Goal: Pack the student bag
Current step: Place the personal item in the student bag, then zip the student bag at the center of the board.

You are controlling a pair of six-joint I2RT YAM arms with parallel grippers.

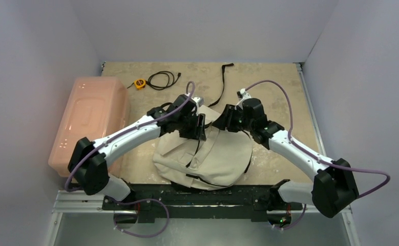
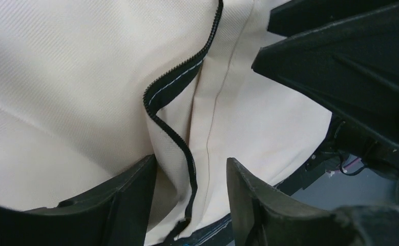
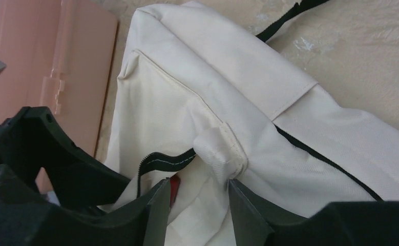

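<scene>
Tabletop point(image 1: 279, 82), student bag point(image 1: 223, 154); overhead-only yellow object point(image 1: 140, 83)

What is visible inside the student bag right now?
In the right wrist view, the student bag gapes at its zipper, showing pale fabric and a small red patch. Everything deeper is covered by canvas.

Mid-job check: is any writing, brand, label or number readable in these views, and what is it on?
None can be read in any view.
The student bag shows no print; a red patch under its zipper is too blurred.
The pink bin shows no marking.
The yellow object is too small to tell.
</scene>
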